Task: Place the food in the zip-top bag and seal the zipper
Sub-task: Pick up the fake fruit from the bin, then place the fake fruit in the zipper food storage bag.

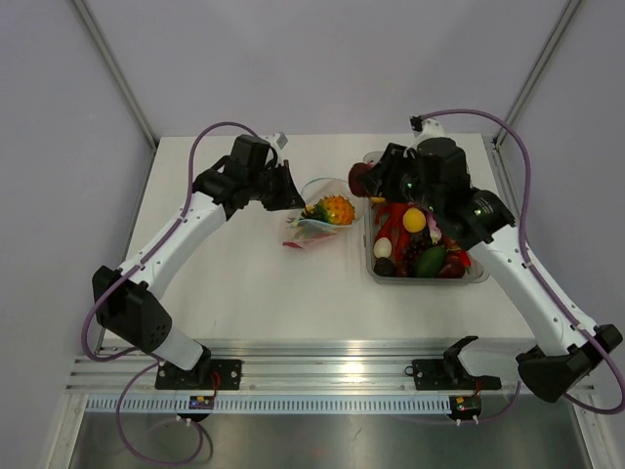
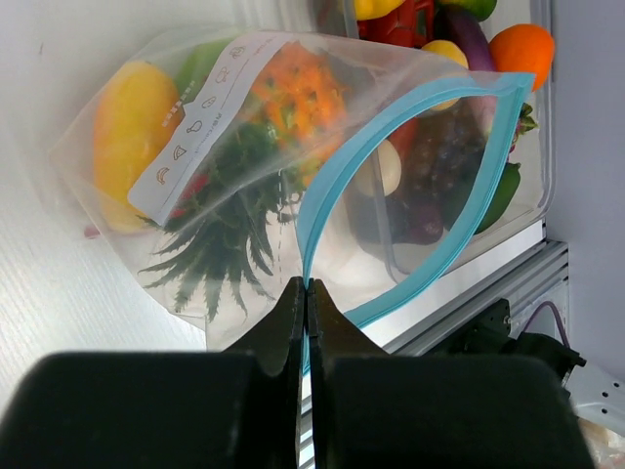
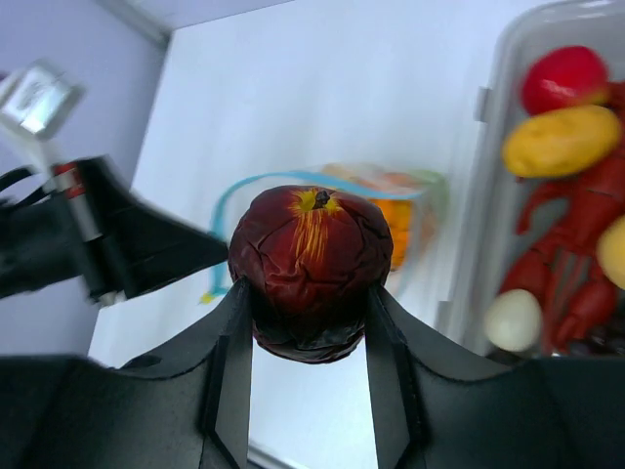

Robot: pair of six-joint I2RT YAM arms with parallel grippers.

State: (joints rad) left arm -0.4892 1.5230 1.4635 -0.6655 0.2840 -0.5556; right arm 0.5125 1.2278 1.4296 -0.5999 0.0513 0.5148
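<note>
The clear zip-top bag (image 1: 320,219) lies at mid-table with its mouth held wide. Inside it are a yellow fruit (image 2: 131,127), an orange bumpy fruit (image 1: 338,209) and green pineapple-like leaves (image 2: 220,244). My left gripper (image 2: 307,285) is shut on the blue zipper (image 2: 430,90) at the left end of the mouth. My right gripper (image 3: 309,295) holds a dark red wrinkled fruit (image 3: 311,256) between both fingers, in the air between bag and tub. In the top view that fruit (image 1: 362,179) hangs just right of the bag.
A rigid clear tub (image 1: 479,277) stands right of the bag, with several toy foods inside: a yellow lemon (image 1: 415,220), a red lobster (image 3: 571,244), a white egg (image 3: 514,319) and dark purple pieces. The table's near edge is an aluminium rail (image 1: 332,371).
</note>
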